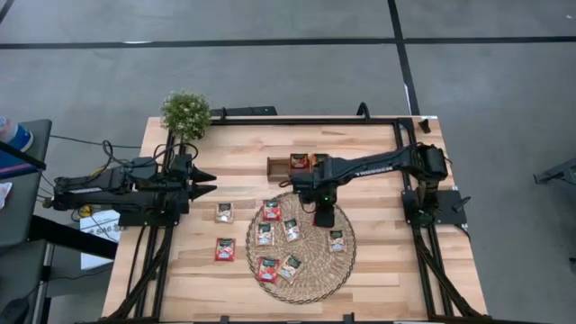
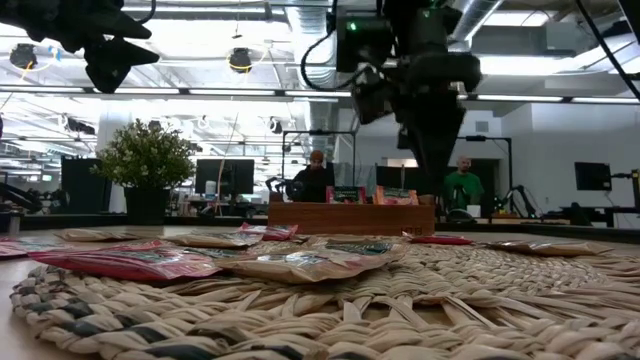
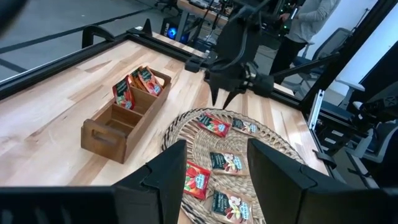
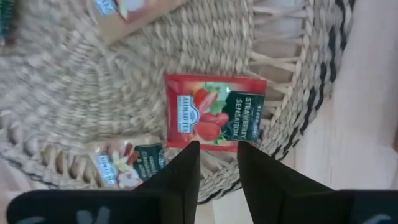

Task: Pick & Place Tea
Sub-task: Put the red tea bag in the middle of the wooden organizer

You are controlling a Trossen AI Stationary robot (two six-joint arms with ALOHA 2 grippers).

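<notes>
Several red-orange and pale tea sachets lie flat on the round wicker mat (image 1: 301, 245); two more (image 1: 224, 212) (image 1: 224, 249) lie on the table to the mat's left. My right gripper (image 4: 217, 163) points down over the mat's far part, open by a narrow gap, just above a red sachet (image 4: 214, 112) and touching nothing. From the left wrist view its fingertips (image 3: 224, 98) hang clear above that sachet (image 3: 214, 126). My left gripper (image 1: 202, 183) waits open at the table's left, raised and about level.
The wooden tray (image 1: 281, 167) stands beyond the mat at the table's far middle, with a few sachets (image 3: 134, 87) upright in two compartments and one end compartment (image 3: 109, 127) bare. A potted plant (image 1: 185, 112) stands at the far left corner. People sit beyond the table.
</notes>
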